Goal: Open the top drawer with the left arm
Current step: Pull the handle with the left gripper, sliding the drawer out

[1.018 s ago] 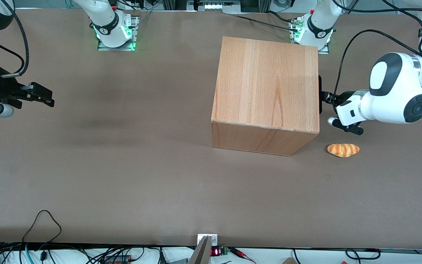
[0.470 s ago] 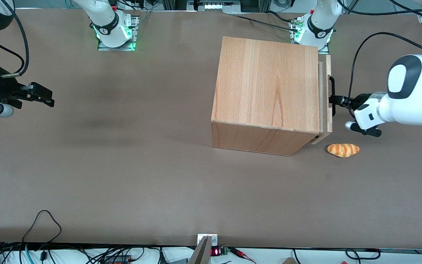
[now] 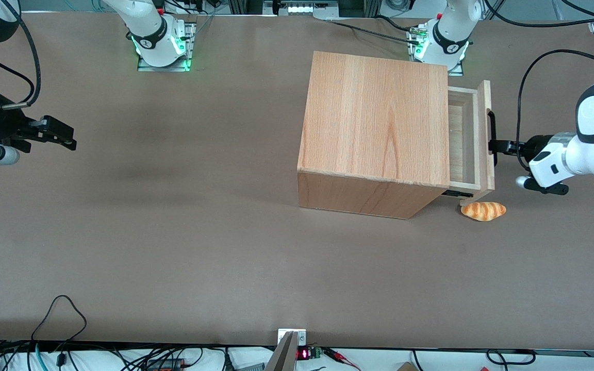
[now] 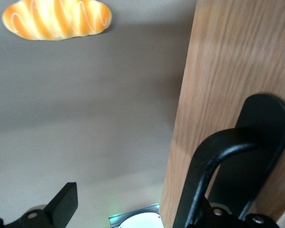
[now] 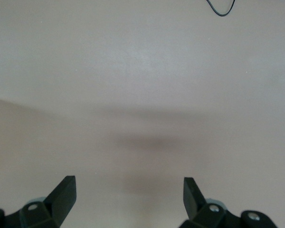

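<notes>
The top drawer (image 3: 472, 139) stands partly pulled out of the wooden cabinet (image 3: 377, 129), on the cabinet's side toward the working arm's end of the tabletop (image 3: 173, 232). Its opening faces up, showing a shallow light-wood tray. The flat front panel (image 4: 228, 85) faces the left arm (image 3: 593, 149), and the panel's long axis runs from nearer the front camera to farther from it, as does the long black bar handle (image 3: 491, 135) fixed on it. The drawer's sliding direction runs along the tabletop's length, toward the working arm. The end effector (image 3: 498, 147) sits right at the handle's middle, level with the drawer front. In the left wrist view one black finger (image 4: 61, 206) stands clear on the open side of the handle (image 4: 228, 166), while the other is hidden at the bar, so I cannot tell how tightly the fingers are set. A small bread roll (image 3: 483, 210) lies on the tabletop, just beside the drawer's nearer corner.
</notes>
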You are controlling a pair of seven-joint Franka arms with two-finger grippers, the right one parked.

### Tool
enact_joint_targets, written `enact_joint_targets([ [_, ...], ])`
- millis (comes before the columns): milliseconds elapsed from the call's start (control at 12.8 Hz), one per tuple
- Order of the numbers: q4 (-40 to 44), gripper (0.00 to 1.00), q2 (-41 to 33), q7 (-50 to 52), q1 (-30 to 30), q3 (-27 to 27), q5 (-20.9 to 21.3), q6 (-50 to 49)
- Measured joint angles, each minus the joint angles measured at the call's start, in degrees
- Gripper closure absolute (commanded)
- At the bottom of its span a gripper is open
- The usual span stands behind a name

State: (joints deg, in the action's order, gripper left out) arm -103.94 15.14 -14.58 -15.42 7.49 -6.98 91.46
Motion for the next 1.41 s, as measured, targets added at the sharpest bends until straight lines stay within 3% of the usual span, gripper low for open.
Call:
enact_joint_targets([
  [861,6.15,0.00,4.61,-0.54,-12.42,-0.10,1.37,0.14],
  [1410,6.93,0.00,5.50,-1.86,-15.65,0.98,1.13,-0.36],
])
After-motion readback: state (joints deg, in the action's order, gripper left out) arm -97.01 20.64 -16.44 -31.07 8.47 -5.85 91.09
